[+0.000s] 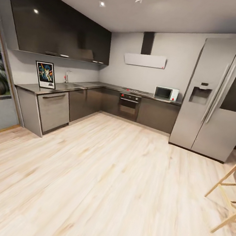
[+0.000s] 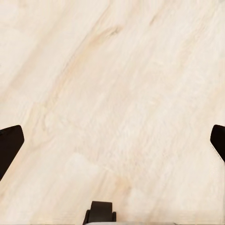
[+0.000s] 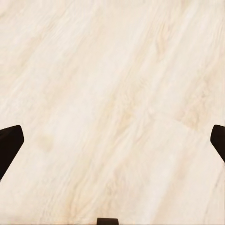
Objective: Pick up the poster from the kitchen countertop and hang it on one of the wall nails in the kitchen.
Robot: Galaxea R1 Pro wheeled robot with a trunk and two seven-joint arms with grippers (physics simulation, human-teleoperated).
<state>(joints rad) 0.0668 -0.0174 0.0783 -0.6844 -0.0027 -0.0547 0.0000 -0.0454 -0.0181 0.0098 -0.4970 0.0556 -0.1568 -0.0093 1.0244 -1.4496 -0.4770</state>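
The black-framed Star Wars poster (image 1: 45, 74) stands upright on the grey kitchen countertop (image 1: 31, 87) at the far left, clear of the pale wall. A chrome tap (image 1: 67, 76) and a sink sit further along that top. My left gripper (image 2: 112, 140) hangs open over bare wooden floor, its dark fingertips (image 2: 9, 145) wide apart with nothing between them. My right gripper (image 3: 112, 140) is open too, above the same pale planks, holding nothing. Any wall nail is too small to make out on the pale-grey walls.
A dark counter with hob (image 1: 135, 91), oven and white microwave (image 1: 166, 93) runs along the back wall. A tall silver fridge (image 1: 215, 98) stands at the right. Wooden chair legs (image 1: 230, 199) show at the right edge. Wide light-wood floor (image 1: 101, 176) lies between me and the cabinets.
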